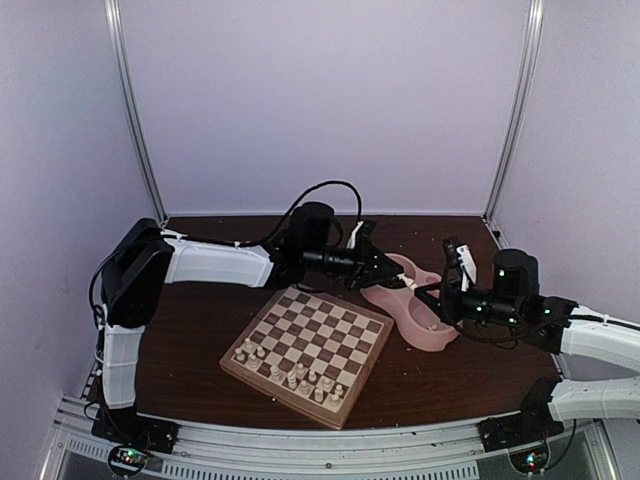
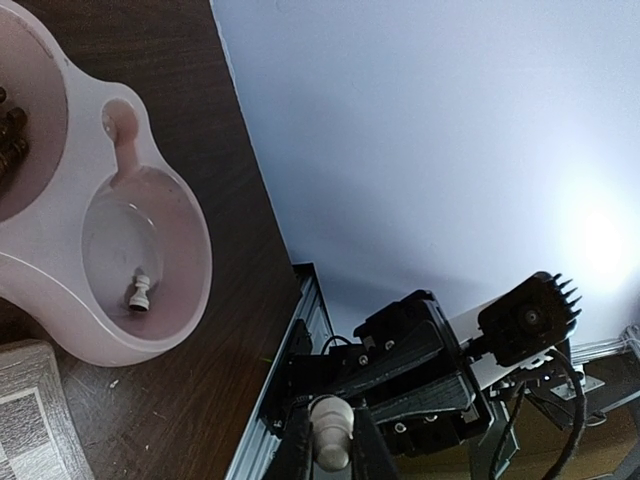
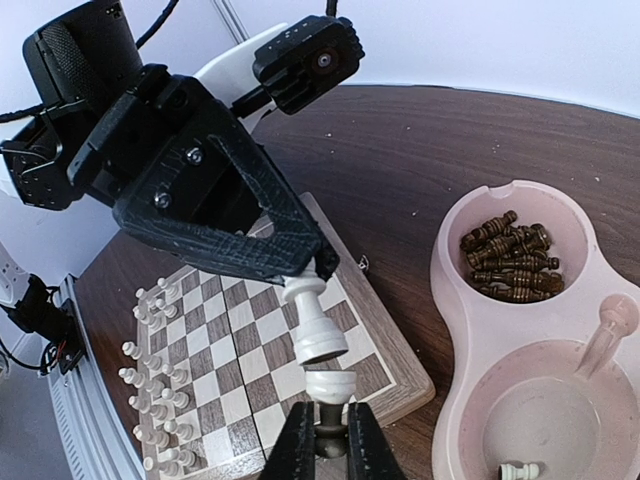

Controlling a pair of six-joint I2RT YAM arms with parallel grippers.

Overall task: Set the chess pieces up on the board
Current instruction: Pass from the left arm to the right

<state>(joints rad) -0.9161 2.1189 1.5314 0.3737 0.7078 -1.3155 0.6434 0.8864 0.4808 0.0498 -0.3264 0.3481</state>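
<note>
The left arm rises from its base at the near left corner of the desk. Its white forearm runs rightward behind the board. The left end effector points right, clamped on a cream piece held by its head, base outward. The right arm lies folded low along the right edge, its wrist aimed left. The right end effector is closed on a second cream piece at its fingertips. The two tips meet nearly nose to nose in the air, and the two held pieces are just apart.

The board sits at the middle of the desk, turned at an angle. The chess pieces stand in two rows along its near edge, and the rest of the squares are bare. A pink bowl with two compartments lies just beside the board's far right corner, under the two end effectors.

The overhead view shows both arms whole, but the held pieces are only small pale shapes there. The right wrist view shows the left end effector's black wedge looming over the board. It also shows the dark brown pieces heaped in one compartment of the bowl. A lone cream piece lies in the other compartment. The left wrist view shows that same lone piece on its side on the pale floor of its compartment, and the right arm's dark body facing back from beyond the desk edge.
</note>
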